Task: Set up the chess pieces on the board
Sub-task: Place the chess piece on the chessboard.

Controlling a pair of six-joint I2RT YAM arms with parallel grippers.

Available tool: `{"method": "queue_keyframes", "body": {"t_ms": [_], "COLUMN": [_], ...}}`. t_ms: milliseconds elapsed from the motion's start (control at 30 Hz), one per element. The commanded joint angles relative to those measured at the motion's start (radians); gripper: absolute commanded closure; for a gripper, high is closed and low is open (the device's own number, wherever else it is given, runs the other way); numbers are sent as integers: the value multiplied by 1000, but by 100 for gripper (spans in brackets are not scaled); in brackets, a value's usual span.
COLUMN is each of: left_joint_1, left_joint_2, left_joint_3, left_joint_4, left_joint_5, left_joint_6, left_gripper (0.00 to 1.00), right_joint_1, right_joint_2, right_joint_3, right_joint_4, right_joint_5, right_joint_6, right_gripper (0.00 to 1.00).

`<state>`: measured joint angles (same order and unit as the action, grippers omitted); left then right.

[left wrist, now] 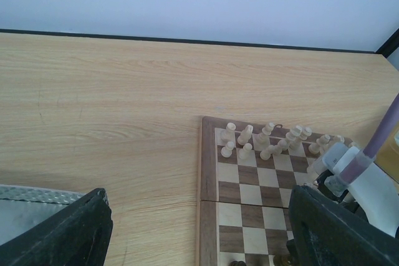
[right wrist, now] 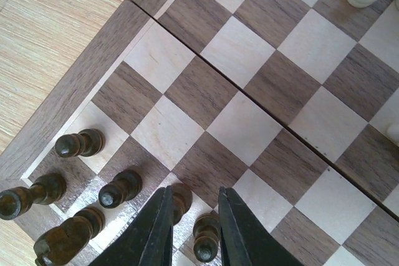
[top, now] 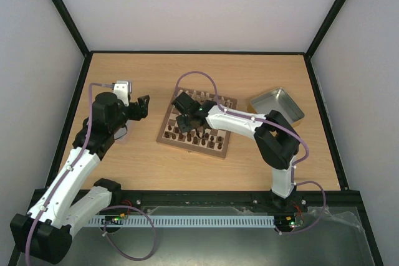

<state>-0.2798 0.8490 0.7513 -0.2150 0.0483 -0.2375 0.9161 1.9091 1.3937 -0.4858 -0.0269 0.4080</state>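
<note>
The board (top: 219, 148) lies mid-table. Dark chess pieces (top: 187, 136) stand along its near left side and cream ones (left wrist: 265, 141) cluster on its far rows, some leaning or fallen. My right gripper (top: 186, 120) hovers over the board's left part. In the right wrist view it (right wrist: 194, 194) is slightly open, its fingers either side of a standing dark pawn (right wrist: 206, 239). A second pawn (right wrist: 182, 199) is half hidden by the left finger. Other dark pieces (right wrist: 78, 143) stand by the rim. My left gripper (top: 141, 106) is wide open and empty above bare table left of the board (left wrist: 209, 172).
A grey metal tray (top: 278, 104) sits at the right back of the table. The edge of another metal tray (left wrist: 31, 207) shows beneath my left gripper. The right arm (left wrist: 368, 182) reaches across the board. Black frame rails and white walls enclose the table.
</note>
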Motion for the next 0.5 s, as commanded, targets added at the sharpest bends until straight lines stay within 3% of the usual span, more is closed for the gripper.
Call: {"method": "queue_keyframes", "body": {"t_ms": [0,133,467], "left_joint_1": [7,6,6], "left_joint_2": [-14,-15,-13], "left_joint_3": [-13,-13,-14], "left_joint_4": [22,22,23], "left_joint_5": [4,5,7], "left_joint_6": [-2,0,0], "left_gripper": [21,21,21], "right_joint_1": [-7,-9,-10], "right_joint_2": [-47,-41,-12], "right_joint_3": [-10,-20,-19], "right_joint_4": [-50,-65,-99], "right_joint_5": [-3,-10,-27], "right_joint_6": [11,4,-11], "right_gripper": [82,86,85]}}
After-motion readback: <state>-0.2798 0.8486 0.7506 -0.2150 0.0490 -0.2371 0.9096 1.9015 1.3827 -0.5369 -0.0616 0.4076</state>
